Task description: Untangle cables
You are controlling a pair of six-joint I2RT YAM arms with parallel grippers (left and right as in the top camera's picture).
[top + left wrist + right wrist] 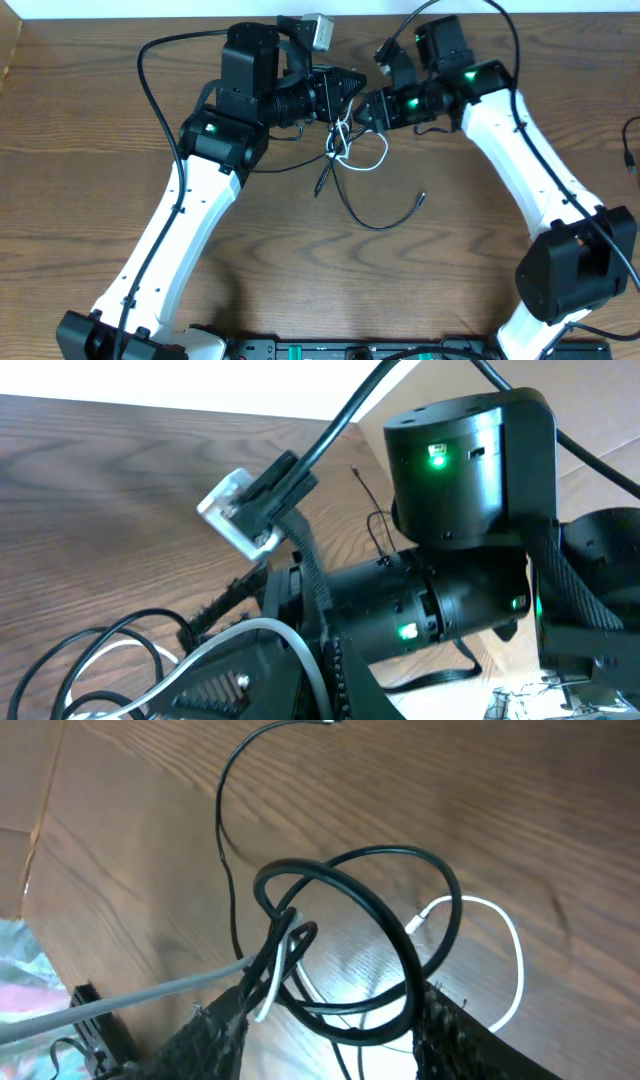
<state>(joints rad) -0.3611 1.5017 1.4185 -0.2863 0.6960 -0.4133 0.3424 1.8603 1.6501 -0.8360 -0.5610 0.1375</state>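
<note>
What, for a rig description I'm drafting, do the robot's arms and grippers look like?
Both the left arm and right arm have white links, black joint housings, green indicator lights and black wires running alongside. The left gripper and right gripper are black; the right's fingers look rough-textured.

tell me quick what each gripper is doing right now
Left gripper: jaws closed; whether on a cable cannot be told.
Right gripper: jaws open, thin black cable and thin white cable looping between.

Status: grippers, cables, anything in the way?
Left gripper shut, white cable slack below it. Right gripper open around black cable loops. Tangle not yet undone. Left gripper well above the right.
</note>
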